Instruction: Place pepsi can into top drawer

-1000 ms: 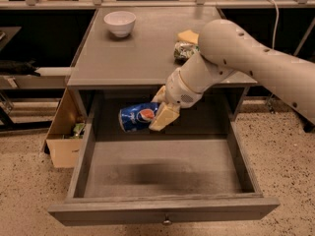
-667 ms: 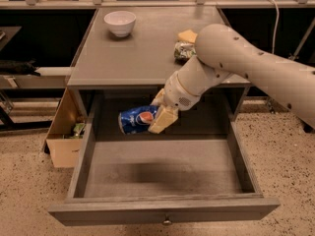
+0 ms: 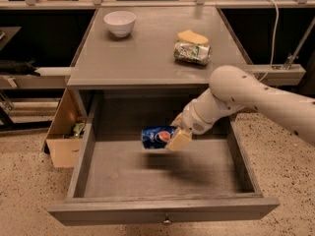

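Observation:
The pepsi can (image 3: 156, 136) is blue with a round red, white and blue logo. It lies on its side in the air above the inside of the open top drawer (image 3: 162, 208). My gripper (image 3: 176, 137) is shut on the can's right end, with a pale finger (image 3: 178, 140) across its front. The white arm reaches in from the right, over the drawer's right half. The drawer is pulled far out, its floor is bare, and its round metal knob (image 3: 167, 221) shows on the front panel.
On the cabinet top (image 3: 138, 58) stand a white bowl (image 3: 120, 22) at back left, and a green-and-white silvery can (image 3: 192, 53) on its side with a yellow sponge (image 3: 192, 37) behind it. A cardboard box (image 3: 64, 132) stands on the floor left of the cabinet.
The camera view has not shifted. The arm has lowered the can a little, deeper over the drawer's interior. The grip on the can is unchanged.

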Motion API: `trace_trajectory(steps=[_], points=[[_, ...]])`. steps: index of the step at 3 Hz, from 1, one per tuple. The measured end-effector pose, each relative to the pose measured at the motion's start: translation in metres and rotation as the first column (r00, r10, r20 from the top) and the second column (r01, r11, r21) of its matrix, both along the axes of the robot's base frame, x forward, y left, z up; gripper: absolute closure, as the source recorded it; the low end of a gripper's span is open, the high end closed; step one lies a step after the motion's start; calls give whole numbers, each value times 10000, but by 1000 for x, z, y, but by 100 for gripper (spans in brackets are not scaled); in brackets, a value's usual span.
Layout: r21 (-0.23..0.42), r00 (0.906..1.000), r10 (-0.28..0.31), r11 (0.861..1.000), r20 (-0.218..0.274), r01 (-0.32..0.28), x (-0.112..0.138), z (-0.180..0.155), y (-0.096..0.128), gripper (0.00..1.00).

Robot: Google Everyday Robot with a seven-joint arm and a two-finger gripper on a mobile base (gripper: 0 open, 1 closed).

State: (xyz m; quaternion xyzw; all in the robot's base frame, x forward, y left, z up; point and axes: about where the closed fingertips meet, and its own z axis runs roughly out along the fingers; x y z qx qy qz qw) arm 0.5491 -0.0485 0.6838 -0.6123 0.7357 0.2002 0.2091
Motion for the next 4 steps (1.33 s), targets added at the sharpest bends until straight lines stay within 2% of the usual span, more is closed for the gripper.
trace_trajectory(steps=[1, 2, 3, 4], points=[[-1, 9965, -750, 9972, -362, 750, 3, -36, -22, 100], [68, 9894, -1252, 9920, -739, 1260, 5, -62, -36, 82], [111, 9833, -1535, 9878, -975, 1553, 6, -76, -47, 52], [123, 9823, -1578, 9871, -1014, 1598, 6, -78, -49, 29]])
